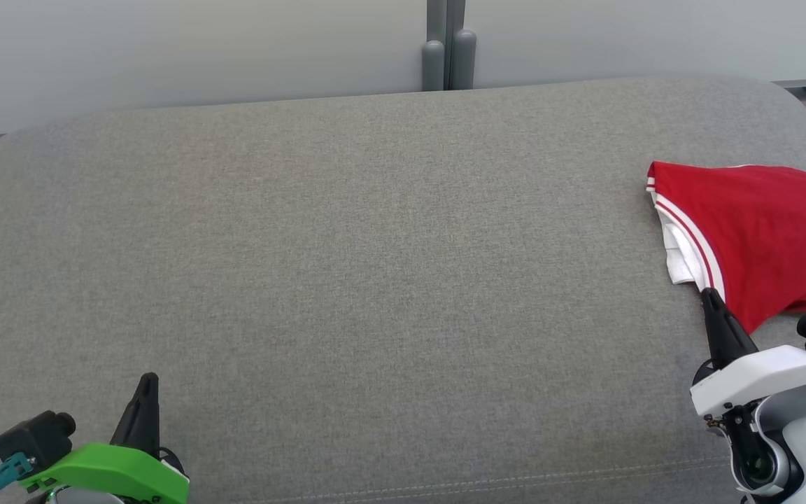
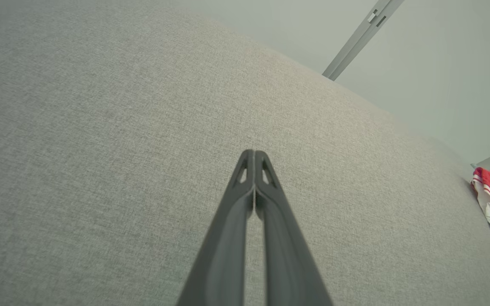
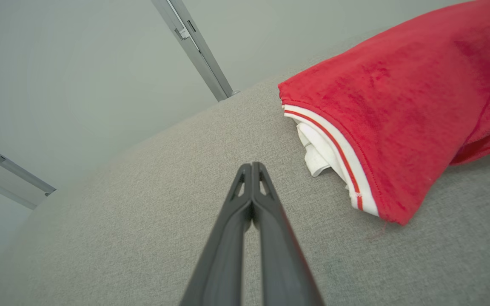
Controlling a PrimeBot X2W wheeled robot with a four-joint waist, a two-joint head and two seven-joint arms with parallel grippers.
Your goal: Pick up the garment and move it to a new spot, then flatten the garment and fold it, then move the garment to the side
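One garment (image 1: 760, 231), one sofa (image 1: 375, 245), two hands (image 1: 147, 379) (image 1: 709, 294)

Head camera high, facing down at cushion (image 1: 375, 245); wrist cameras low, close, sharing garment (image 3: 398, 97).

Left tool (image 1: 148, 381): dark, tapered, green housing (image 1: 116, 472); right tool (image 1: 709, 297): dark, tapered, white housing (image 1: 760, 374).

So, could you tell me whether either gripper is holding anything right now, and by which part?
Nothing is held: the left gripper and right gripper are both shut empty, the garment lying apart.
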